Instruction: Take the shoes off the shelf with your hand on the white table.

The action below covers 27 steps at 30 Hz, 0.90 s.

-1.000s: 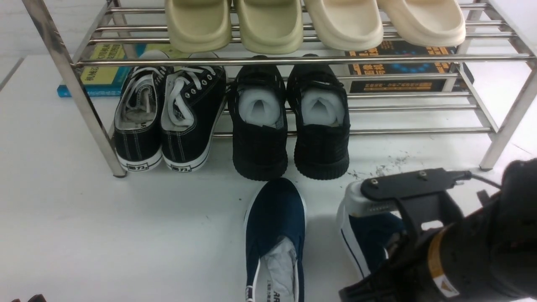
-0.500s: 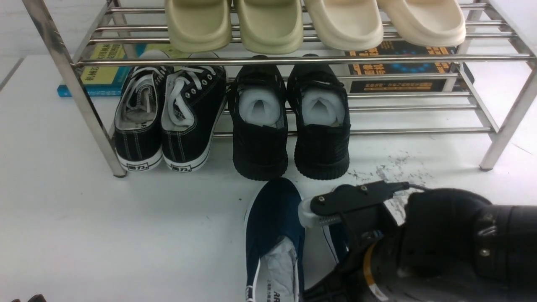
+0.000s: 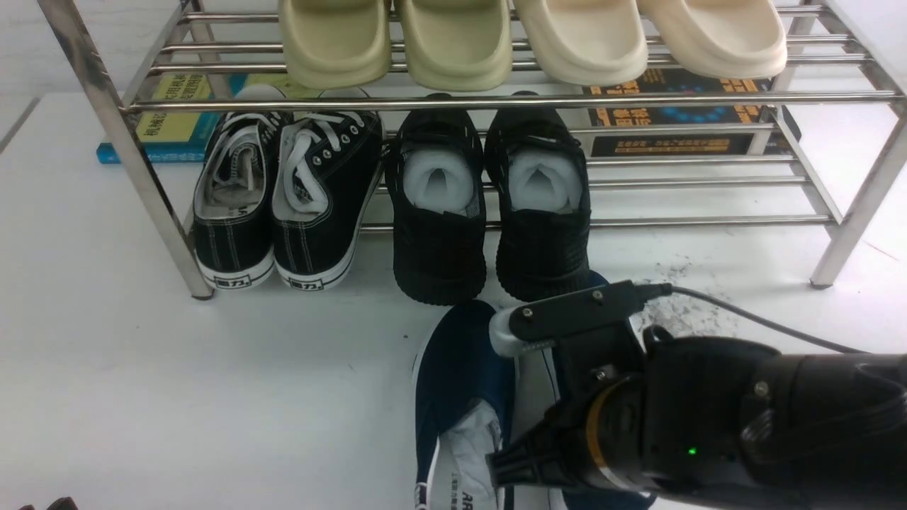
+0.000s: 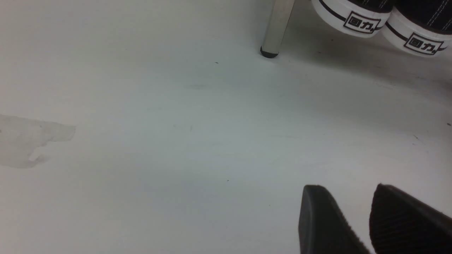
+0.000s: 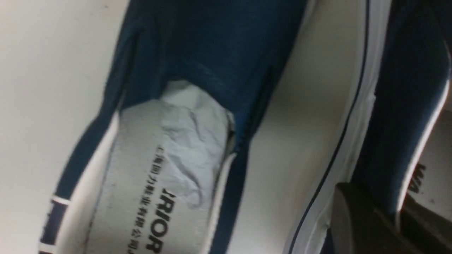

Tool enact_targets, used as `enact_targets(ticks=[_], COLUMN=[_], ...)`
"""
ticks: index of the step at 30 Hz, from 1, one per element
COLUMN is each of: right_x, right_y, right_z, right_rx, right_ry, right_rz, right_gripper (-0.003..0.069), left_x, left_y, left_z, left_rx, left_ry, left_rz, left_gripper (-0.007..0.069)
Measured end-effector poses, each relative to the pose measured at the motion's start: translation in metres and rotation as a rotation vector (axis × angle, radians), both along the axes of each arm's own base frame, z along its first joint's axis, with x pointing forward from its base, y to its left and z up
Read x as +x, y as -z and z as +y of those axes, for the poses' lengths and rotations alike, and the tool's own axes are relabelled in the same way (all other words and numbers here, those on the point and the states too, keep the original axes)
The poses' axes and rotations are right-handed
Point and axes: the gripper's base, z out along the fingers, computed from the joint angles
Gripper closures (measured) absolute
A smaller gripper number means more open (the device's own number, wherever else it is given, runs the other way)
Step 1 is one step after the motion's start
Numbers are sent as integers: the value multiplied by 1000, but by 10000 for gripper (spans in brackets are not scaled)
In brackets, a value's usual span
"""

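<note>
One navy slip-on shoe [image 3: 460,361] lies on the white table [image 3: 177,389] in front of the shelf [image 3: 482,103], with paper stuffing and printed lining showing [image 5: 212,53]. My right gripper [image 5: 395,208] is shut on the side wall of the second navy shoe [image 3: 528,382], pinching the canvas edge. That shoe [image 5: 317,123] is tilted, its white sole side turned towards the first shoe and close beside it. My right arm hides most of it in the front view. My left gripper [image 4: 348,190] is open and empty, low over bare table near the shelf's left leg [image 4: 277,28].
On the lower tier sit black lace-up sneakers [image 3: 283,191] and all-black shoes [image 3: 489,205]; their heels overhang the front. Beige slides [image 3: 531,35] fill the top tier. Books [image 3: 666,120] lie behind the rack. Dark scuff marks [image 3: 666,280] are near my right arm.
My right arm has moved left and slightly forward with the second navy shoe, from well to the right of the first shoe to close beside it. The first shoe and left arm stay put.
</note>
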Motion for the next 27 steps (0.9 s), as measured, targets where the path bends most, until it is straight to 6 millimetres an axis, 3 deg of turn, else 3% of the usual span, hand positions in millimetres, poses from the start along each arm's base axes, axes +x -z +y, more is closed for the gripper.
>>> enact_targets(ticks=[8, 27], right_x=[2, 0], right_y=[11, 12], right_z=[6, 11], right_rx=[3, 69], right_ry=[-14, 0], right_rz=[10, 39], right_gripper=[615, 596], left_x=[0, 0], left_y=[0, 0], left_z=[0, 0], left_rx=[0, 0], left_ry=[0, 0], left_rz=[0, 0], left_gripper=[382, 382])
